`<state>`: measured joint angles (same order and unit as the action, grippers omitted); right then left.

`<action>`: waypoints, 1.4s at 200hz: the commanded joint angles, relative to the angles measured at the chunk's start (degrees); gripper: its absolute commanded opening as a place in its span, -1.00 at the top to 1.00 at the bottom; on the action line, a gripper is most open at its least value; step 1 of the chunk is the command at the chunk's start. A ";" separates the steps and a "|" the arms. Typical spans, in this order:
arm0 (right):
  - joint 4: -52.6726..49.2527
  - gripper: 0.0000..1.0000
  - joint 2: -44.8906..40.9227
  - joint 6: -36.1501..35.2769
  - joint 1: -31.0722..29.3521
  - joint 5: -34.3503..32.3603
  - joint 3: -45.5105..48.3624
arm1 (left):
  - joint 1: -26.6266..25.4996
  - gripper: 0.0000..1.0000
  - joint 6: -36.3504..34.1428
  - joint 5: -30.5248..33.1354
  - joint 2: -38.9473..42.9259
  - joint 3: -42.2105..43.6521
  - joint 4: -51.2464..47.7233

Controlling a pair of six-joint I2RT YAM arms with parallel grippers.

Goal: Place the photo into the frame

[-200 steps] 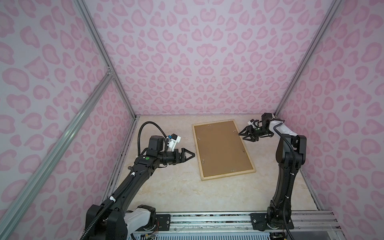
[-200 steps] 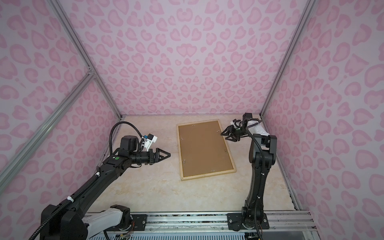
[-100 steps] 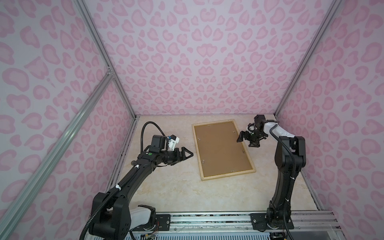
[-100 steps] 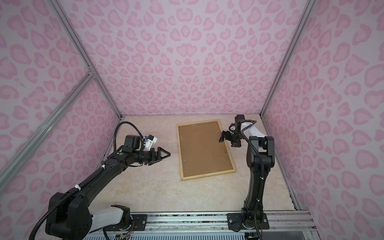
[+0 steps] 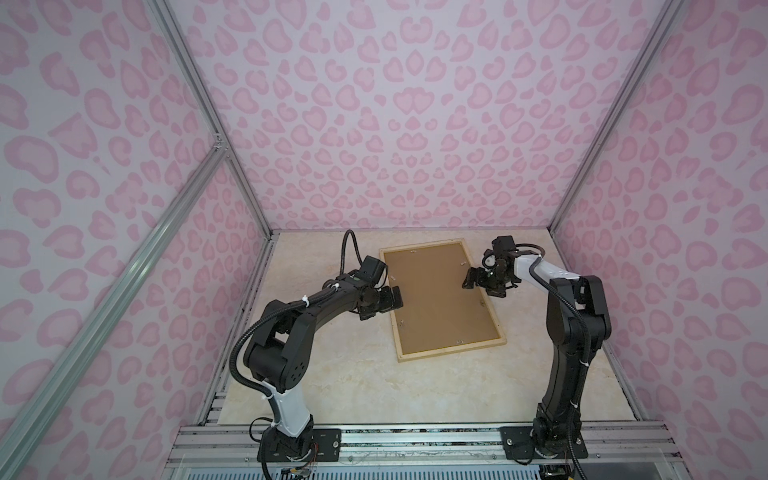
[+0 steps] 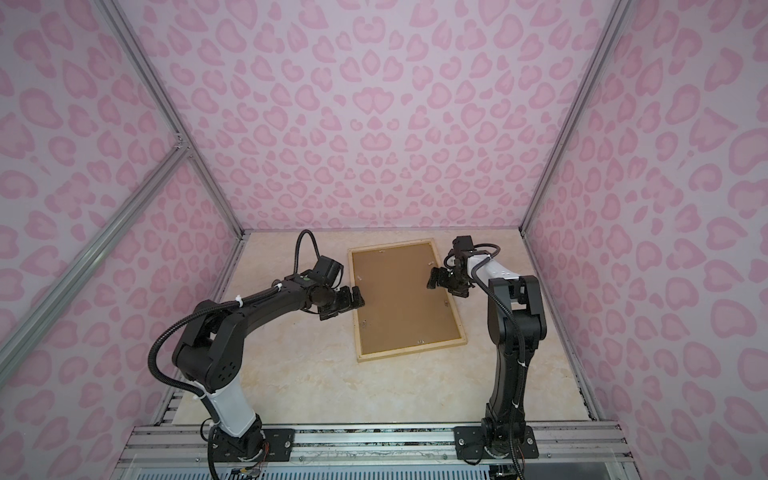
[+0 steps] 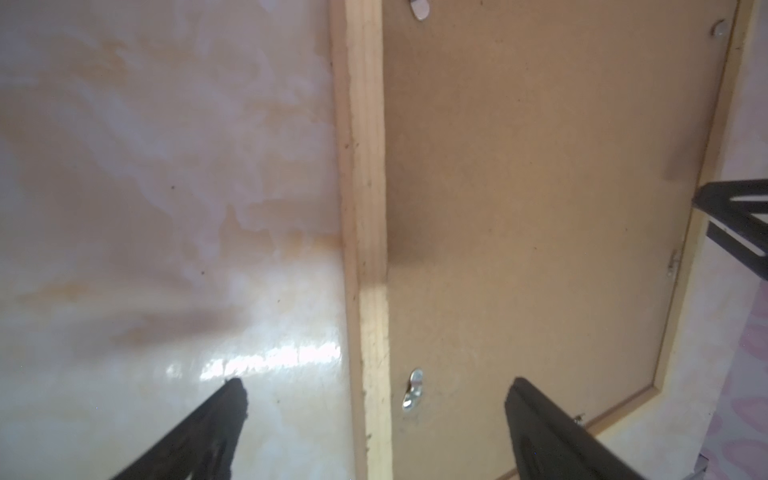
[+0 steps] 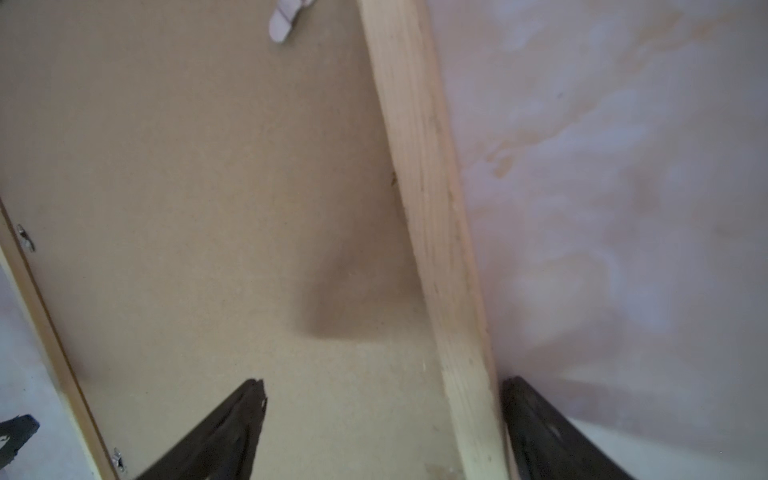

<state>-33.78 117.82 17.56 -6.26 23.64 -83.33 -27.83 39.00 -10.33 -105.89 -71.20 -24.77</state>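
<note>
The frame of pale wood strips lies face down mid-table, with its brown backing board up. The photo is hidden. My left gripper is open over the frame's left long strip, one finger above the table and one above the board. My right gripper is open over the right long strip, straddling it the same way. In the wrist views, neither the left gripper nor the right gripper holds anything.
Small metal tabs sit along the board's edges. The marble-look tabletop is boxed in by pink patterned walls close behind and to both sides. The arms' base rail runs along the front.
The left gripper has turned and moved right onto the frame's left strip. The right gripper has come down and turned over the right strip, with its jaws wider apart.
</note>
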 commanded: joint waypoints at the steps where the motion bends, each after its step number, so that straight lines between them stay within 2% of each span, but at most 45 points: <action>1: -3.07 -0.78 0.50 0.72 -1.41 -0.35 1.76 | -0.30 -0.87 1.13 7.59 -4.83 -4.85 -3.64; 18: -3.09 -0.73 -0.19 0.85 -2.45 -0.35 2.42 | -0.29 -0.67 1.92 11.49 -7.75 -8.30 -5.75; 55: -2.21 -0.70 -1.53 1.92 -5.16 -0.11 4.09 | -0.33 -0.30 2.33 16.50 -9.07 -9.12 -7.12; 75: -1.19 -0.68 -1.63 2.81 -6.14 -0.08 5.30 | -0.29 -0.20 1.48 16.86 -9.81 -9.56 -7.82; 107: 0.53 -0.66 -2.48 3.93 -7.73 0.71 7.29 | -0.12 0.18 1.51 18.24 -8.33 -7.42 -8.27; 119: 0.80 -0.65 -3.00 4.06 -8.04 0.80 7.94 | -0.04 0.20 1.51 18.45 -7.10 -6.24 -7.76; 132: 1.32 -0.65 -3.68 4.22 -8.06 1.16 8.89 | 0.23 0.25 1.26 18.14 -6.18 -4.13 -7.67; 136: 1.46 -0.65 -3.85 4.23 -8.04 1.37 9.18 | 0.36 0.35 1.10 17.88 -5.88 -3.81 -7.53; 155: 2.13 -0.64 -4.68 4.41 -8.11 2.04 10.54 | 1.13 0.45 0.50 16.65 -5.34 -2.46 -6.96; 168: 2.45 -0.64 -5.18 4.52 -8.41 2.16 11.44 | 1.80 0.60 0.36 16.21 -5.49 -1.70 -6.82; 220: 5.41 -0.78 -9.02 7.26 -10.48 1.41 16.43 | 3.80 0.81 -1.52 11.18 -1.51 1.97 -5.99; 241: 5.22 -0.95 -11.45 8.94 -11.01 -1.75 16.98 | 3.83 0.85 -2.32 9.24 1.50 3.43 -7.31; 258: 4.85 -0.95 -12.44 10.15 -10.39 -5.57 15.32 | 3.88 0.86 -3.45 10.13 2.96 4.81 -8.66; 280: 1.44 -0.95 -9.81 9.19 -9.56 -6.46 8.57 | 3.79 0.89 -3.35 10.54 5.02 10.28 -6.51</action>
<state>-28.77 105.97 26.37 -16.38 20.10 -69.52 -24.08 36.47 0.91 -103.11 -64.95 -31.35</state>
